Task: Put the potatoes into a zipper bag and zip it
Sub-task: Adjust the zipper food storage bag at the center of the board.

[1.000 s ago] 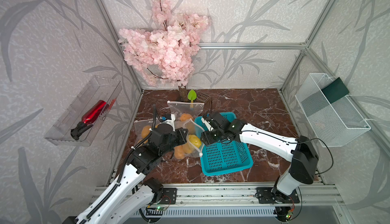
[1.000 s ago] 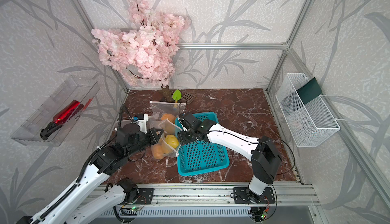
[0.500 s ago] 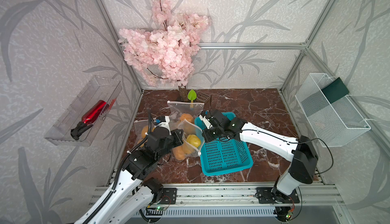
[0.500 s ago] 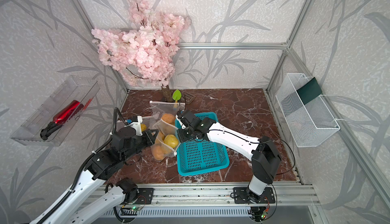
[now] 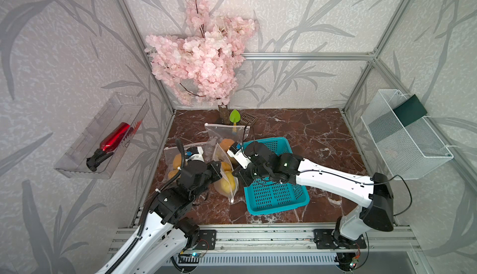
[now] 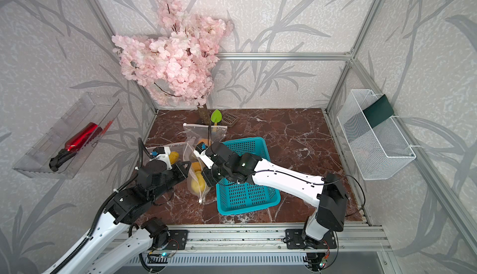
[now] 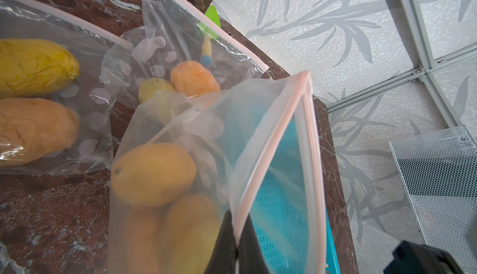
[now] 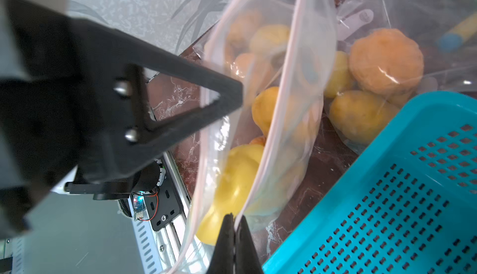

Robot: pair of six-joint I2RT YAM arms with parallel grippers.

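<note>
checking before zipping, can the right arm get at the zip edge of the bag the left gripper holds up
Likely yes: the right gripper is shut on the zip edge of the bag, the left gripper pinches it too, and nothing lies between them.

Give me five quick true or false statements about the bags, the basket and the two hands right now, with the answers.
1. The left hand and right hand are both shut on the rim of one zipper bag. True.
2. That bag's zipper is sealed. False: its mouth gapes open between the hands.
3. Potatoes sit inside the held bag. True.
4. The teal basket is piled with potatoes. False: none show in it.
5. The red bottle lies in the white mesh basket. False: it lies in the clear wall tray.
</note>
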